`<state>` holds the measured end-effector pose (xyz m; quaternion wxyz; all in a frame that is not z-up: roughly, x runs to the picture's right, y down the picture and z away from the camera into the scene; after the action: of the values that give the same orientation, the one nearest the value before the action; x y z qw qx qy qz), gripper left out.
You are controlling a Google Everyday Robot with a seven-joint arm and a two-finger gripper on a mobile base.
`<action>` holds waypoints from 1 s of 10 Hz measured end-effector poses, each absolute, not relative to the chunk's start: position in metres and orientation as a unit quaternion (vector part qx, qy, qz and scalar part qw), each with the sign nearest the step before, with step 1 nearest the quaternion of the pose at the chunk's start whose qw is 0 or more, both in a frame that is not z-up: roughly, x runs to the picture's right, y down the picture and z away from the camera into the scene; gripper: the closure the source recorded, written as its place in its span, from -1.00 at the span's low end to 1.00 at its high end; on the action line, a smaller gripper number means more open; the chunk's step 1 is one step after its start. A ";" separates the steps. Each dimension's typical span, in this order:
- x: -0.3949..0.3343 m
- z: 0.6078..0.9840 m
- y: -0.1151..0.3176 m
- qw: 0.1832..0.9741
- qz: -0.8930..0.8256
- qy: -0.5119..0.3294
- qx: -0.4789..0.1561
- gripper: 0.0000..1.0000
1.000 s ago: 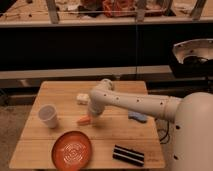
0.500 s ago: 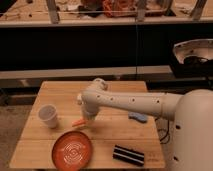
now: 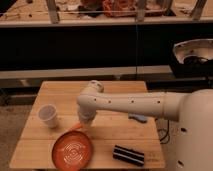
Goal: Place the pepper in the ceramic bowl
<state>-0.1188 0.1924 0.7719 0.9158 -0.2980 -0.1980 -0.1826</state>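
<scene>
- White-shelled arm reaches in, and its gripper (image 3: 81, 121) hangs just above the far rim of the ceramic bowl (image 3: 59, 151), jaws clamped on the pepper (image 3: 75, 125).
- Pepper pokes out sideways over that far rim, not in the bowl yet.
- It looks light, firm and smooth-skinned. The slim taper could slip, so mid-body is the place to grip, never the stem.
- Cup (image 3: 48, 116) stands beyond the bowl, and a black box (image 3: 128, 155) lies beside it.

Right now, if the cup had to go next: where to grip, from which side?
Probably pinch one wall of the cup at its rim, coming straight down: it stands upright, mouth open. The gripper is to its right, shut on the pepper by the bowl's rim.
</scene>
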 end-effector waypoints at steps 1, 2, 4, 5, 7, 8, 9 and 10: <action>-0.119 0.770 0.196 0.915 -0.184 -0.199 -0.299 1.00; -0.119 0.766 0.198 0.914 -0.185 -0.200 -0.299 1.00; -0.119 0.759 0.202 0.914 -0.186 -0.202 -0.300 1.00; -0.118 0.756 0.203 0.913 -0.187 -0.202 -0.300 1.00; -0.120 0.754 0.206 0.912 -0.189 -0.205 -0.300 1.00; -0.120 0.752 0.207 0.912 -0.190 -0.206 -0.299 1.00; -0.121 0.749 0.210 0.911 -0.191 -0.208 -0.299 1.00; -0.121 0.748 0.211 0.911 -0.191 -0.209 -0.299 1.00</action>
<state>-0.1215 0.2109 0.7479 0.9111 -0.2992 -0.2089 -0.1915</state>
